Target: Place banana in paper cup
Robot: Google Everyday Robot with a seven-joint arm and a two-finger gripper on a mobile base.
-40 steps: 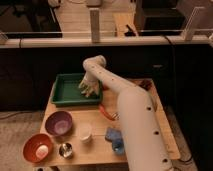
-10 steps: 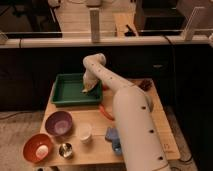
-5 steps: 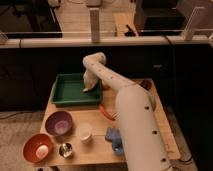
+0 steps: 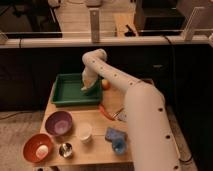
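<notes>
While the white arm (image 4: 135, 105) reaches from the lower right across the wooden table (image 4: 95, 147), its gripper (image 4: 88, 87) sits low over the right part of the green tray (image 4: 65, 90) at the table's far side. The gripper is almost closed, and the banana cannot be made out in this view; the area beneath the gripper is hidden by the wrist.

Just right of the tray lies a round orange fruit (image 4: 105, 84). A red-orange elongated vegetable (image 4: 105, 111) lies on the table nearer the camera, beside the arm. Along the near side stand a purple bowl (image 4: 59, 123), the paper cup (image 4: 84, 132) upright just right of it, an orange bowl (image 4: 38, 148) holding a white object, a small metal cup (image 4: 65, 149), and a blue cup (image 4: 119, 145) with a blue sponge-like block (image 4: 114, 134) just behind it.

Beyond the table runs a dark wall topped by a pale rail (image 4: 100, 41) with upright posts. Grey floor (image 4: 20, 130) shows to the left.
</notes>
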